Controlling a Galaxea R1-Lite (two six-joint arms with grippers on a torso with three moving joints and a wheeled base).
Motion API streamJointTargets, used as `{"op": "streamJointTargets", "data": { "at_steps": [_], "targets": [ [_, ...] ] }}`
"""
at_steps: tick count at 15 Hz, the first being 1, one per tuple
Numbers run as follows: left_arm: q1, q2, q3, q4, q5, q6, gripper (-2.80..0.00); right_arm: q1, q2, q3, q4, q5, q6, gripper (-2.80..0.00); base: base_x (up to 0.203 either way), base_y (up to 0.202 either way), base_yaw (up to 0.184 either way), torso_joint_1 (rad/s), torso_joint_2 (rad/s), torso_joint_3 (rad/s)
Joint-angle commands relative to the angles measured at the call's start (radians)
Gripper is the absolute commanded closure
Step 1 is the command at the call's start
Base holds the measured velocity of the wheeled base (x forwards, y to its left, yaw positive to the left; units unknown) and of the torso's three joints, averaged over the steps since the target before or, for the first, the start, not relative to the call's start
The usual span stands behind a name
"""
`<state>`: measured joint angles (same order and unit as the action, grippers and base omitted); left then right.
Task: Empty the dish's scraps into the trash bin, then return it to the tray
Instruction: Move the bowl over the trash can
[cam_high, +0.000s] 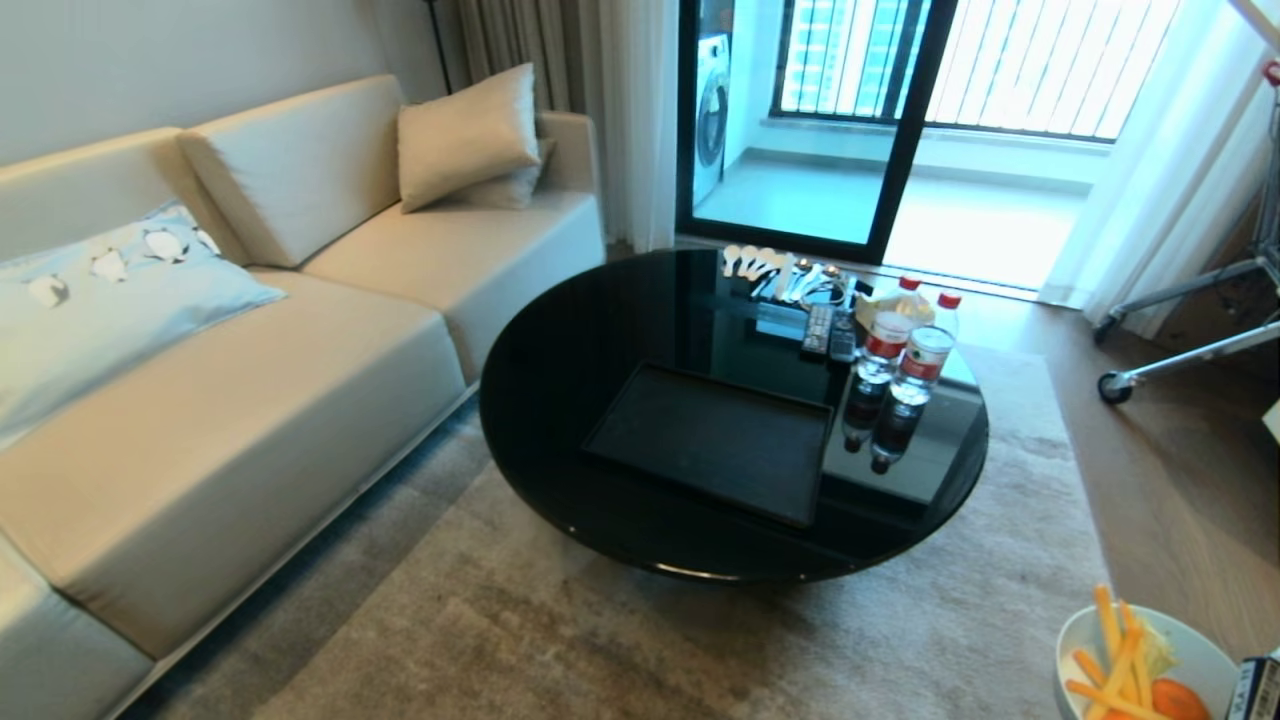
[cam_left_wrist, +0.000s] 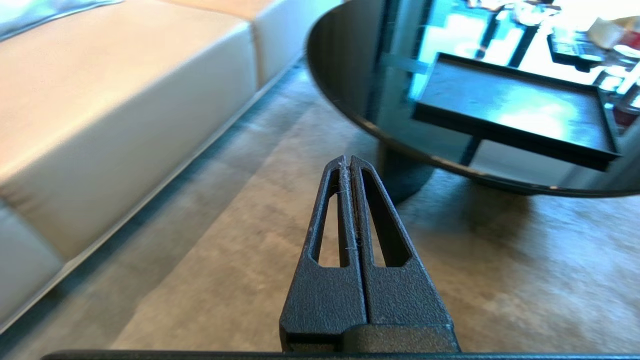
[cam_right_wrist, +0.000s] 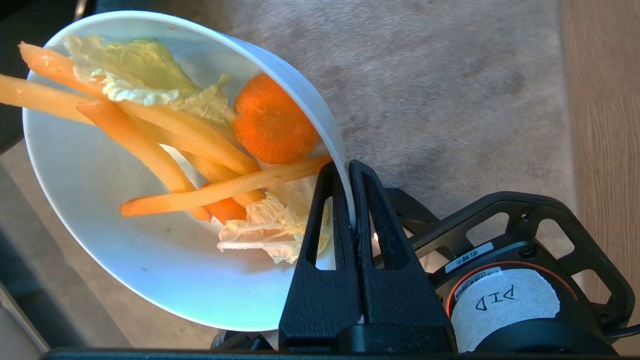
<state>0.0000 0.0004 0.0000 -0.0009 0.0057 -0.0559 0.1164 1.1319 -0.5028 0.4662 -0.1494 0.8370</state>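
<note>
Closest to the head camera, one white dish (cam_high: 1140, 665) sat at the lower right corner of view, well apart from the round black table (cam_high: 560, 400) and above the rug (cam_high: 620, 640). One right gripper (cam_right_wrist: 348, 172) was pinched fully onto the dish rim, one finger inside the wall and one outside, and the dish hung tilted in that grip. Scraps (cam_right_wrist: 200, 145) remained inside: one round carrot slice, roughly five orange strips, and two pale leafy pieces.

One black tray (cam_high: 715, 440) lay on the table, near the table edge facing the robot, with nothing on it. Beyond the tray, on the table's right part, stood two clear bottles (cam_high: 905, 345) with red caps. Two remote controls (cam_high: 830, 332) lay just beside the bottles, toward the table's far side. A rack of white spoons (cam_high: 765, 265) stood at the table's far edge.

One left gripper (cam_left_wrist: 348, 162) hung above the rug, short of the table on the sofa side, fingers pressed together and holding nothing. One beige sofa (cam_high: 250, 380) flanked the table on the left, carrying three cushions.
</note>
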Motion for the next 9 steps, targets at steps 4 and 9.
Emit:
{"op": "streamJointTargets", "data": {
  "at_steps": [4, 9],
  "targets": [
    [0.000, 0.000, 0.000, -0.001, 0.000, -0.001, 0.00, 0.000, 0.000, 0.001, 0.002, 0.001, 0.005, 0.00, -0.001, 0.007, -0.155, 0.000, 0.00, 0.003],
    [0.000, 0.000, 0.000, -0.001, 0.000, -0.001, 0.00, 0.000, -0.001, 0.006, 0.005, 0.001, 0.005, 0.00, -0.002, 0.012, -0.167, 0.002, 0.00, 0.001]
  ]
}}
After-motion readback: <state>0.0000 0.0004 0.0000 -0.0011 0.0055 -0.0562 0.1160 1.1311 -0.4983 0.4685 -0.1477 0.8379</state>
